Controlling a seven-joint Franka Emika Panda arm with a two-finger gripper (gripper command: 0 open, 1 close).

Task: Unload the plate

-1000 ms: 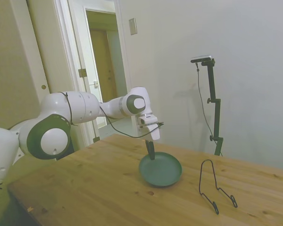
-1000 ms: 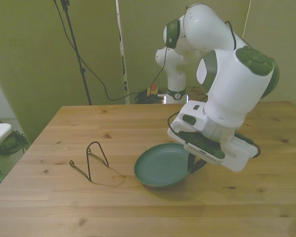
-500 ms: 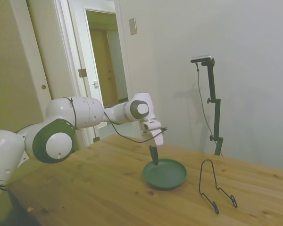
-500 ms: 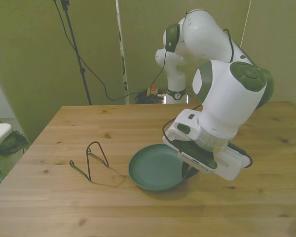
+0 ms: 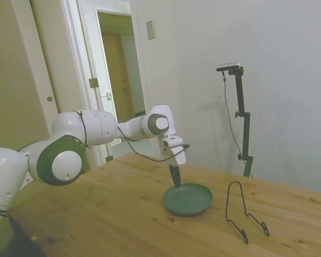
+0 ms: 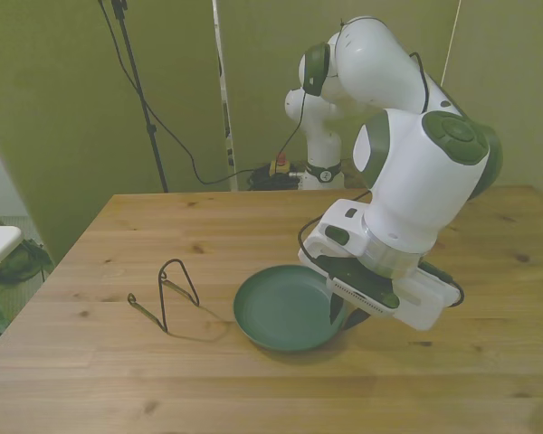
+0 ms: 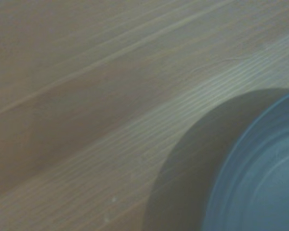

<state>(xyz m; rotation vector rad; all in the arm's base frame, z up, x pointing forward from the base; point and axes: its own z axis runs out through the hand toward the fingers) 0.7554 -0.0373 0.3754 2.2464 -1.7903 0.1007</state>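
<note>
Gripper (image 6: 337,309) tips at plate (image 6: 285,307) rim.

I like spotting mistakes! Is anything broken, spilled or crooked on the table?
Nothing looks broken or spilled. The green plate lies on the wooden table, next to the empty wire stand. The gripper is at the plate's rim. The plate may not lie quite flat yet, but that is hard to tell.
</note>
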